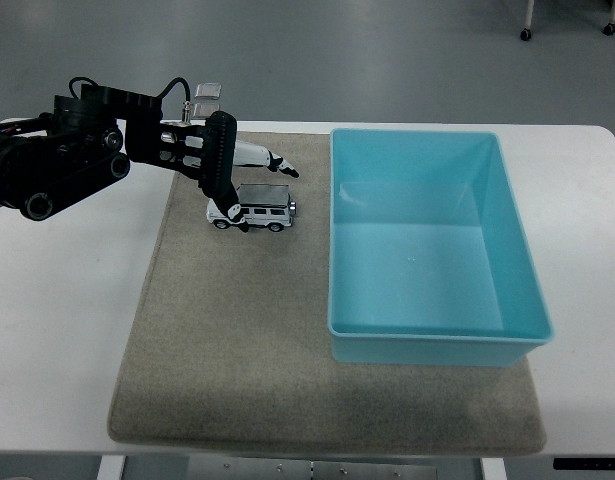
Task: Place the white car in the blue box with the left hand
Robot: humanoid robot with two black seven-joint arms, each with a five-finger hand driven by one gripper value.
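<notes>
**Left hand at the white car, box waiting empty**

A grey floor shows behind a white table, and on the table lies a beige mat that carries everything of the task. I take the blue box as landmark. It stands on the right part of the mat, open upward, and nothing is seen inside it.

The white car stands on its wheels on the mat, to the left of the box and a little apart from its left wall, near the far half of that wall. The left hand is over the car's far-left end. One dark finger reaches down to the car's left end and seems to touch it; the other fingers point toward the box above the car. The hand is spread and, in my judgement, does not grip the car yet.

To do this step well, the fingers should close on the two long sides of the car, then lift it higher than the box rim before moving it toward the box. A low path would knock the wall.

Nothing lies between car and box. The right hand is not visible.
</notes>
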